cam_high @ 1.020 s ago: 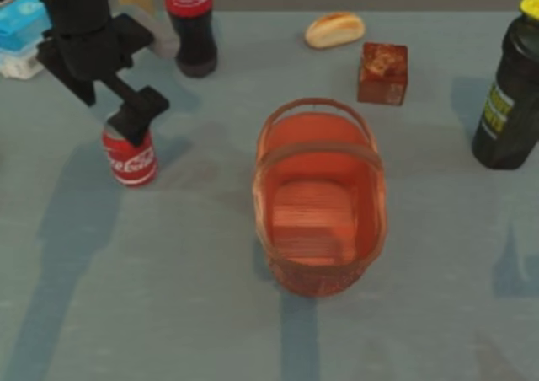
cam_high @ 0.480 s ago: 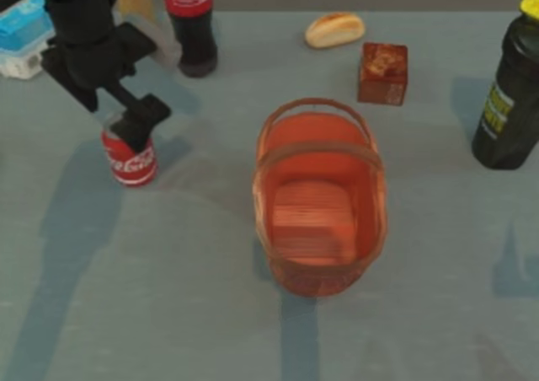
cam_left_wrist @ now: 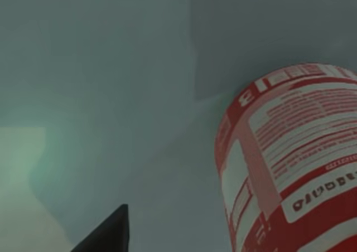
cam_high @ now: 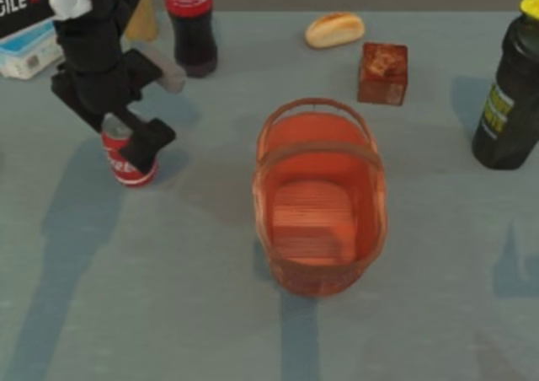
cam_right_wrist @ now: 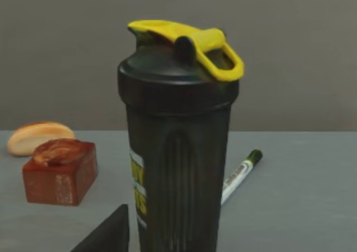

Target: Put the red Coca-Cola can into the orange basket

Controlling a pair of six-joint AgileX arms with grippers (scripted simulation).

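While the basket (cam_high: 320,200) waits, the left gripper (cam_high: 126,141) straddles the can (cam_high: 120,163), fingers apart, lined up to clamp.

Tall dark cola bottle with red label (cam_high: 189,23) upright at eleven o'clock on the grey-blue table (cam_high: 168,313); golden bread roll (cam_high: 334,29) at twelve; small brown-red cube box (cam_high: 383,73) just beside it toward one; black shaker bottle with yellow lid (cam_high: 510,90) at three; white marker pen (cam_right_wrist: 241,175) lying behind the shaker; blue-and-white box (cam_high: 29,48) at ten
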